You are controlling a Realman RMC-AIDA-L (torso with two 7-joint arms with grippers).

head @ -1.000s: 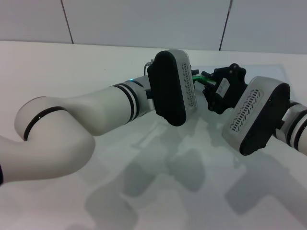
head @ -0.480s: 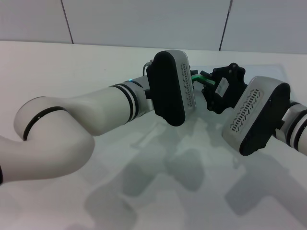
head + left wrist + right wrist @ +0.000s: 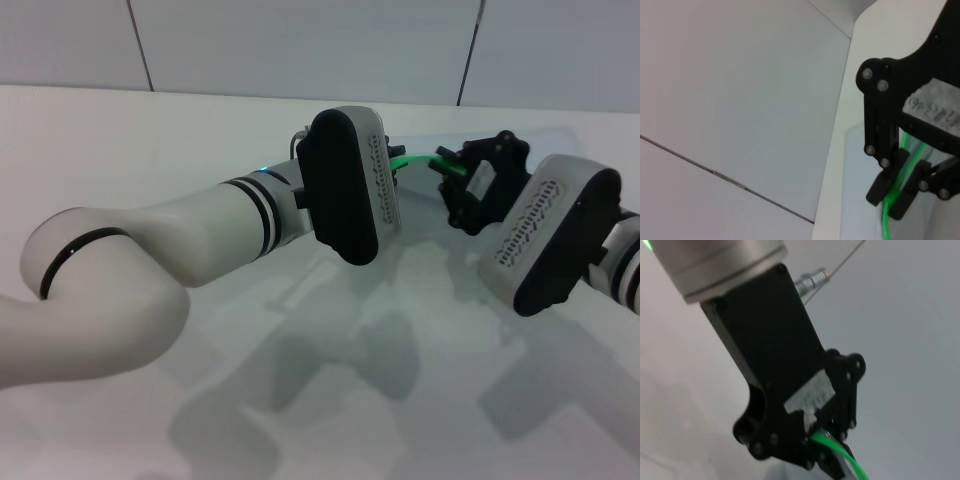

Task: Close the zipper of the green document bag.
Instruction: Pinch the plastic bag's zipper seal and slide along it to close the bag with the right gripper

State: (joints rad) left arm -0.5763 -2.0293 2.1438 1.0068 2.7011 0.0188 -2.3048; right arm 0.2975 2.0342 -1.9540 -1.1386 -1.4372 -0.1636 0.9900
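Observation:
The green document bag [image 3: 548, 140] is held up by its zipper edge over the far right of the table, pale and translucent. Its zipper [image 3: 412, 158] shows as a thin bright green strip stretched between my two wrists. My right gripper [image 3: 447, 166] is shut on the zipper; the left wrist view shows my left gripper pinching the green strip [image 3: 888, 212] at the bag's [image 3: 860, 195] edge. In the head view my left wrist housing hides my left gripper. In the right wrist view the right gripper is clamped on the green strip [image 3: 849, 461].
The white table [image 3: 150, 140] runs back to a grey panelled wall [image 3: 300, 40]. My left arm [image 3: 200, 240] lies across the middle of the head view, and the right arm [image 3: 550, 240] comes in from the right.
My right gripper has moved right and slightly back along the zipper, so more green strip shows between the two wrists. The left wrist has shifted a little to the left.

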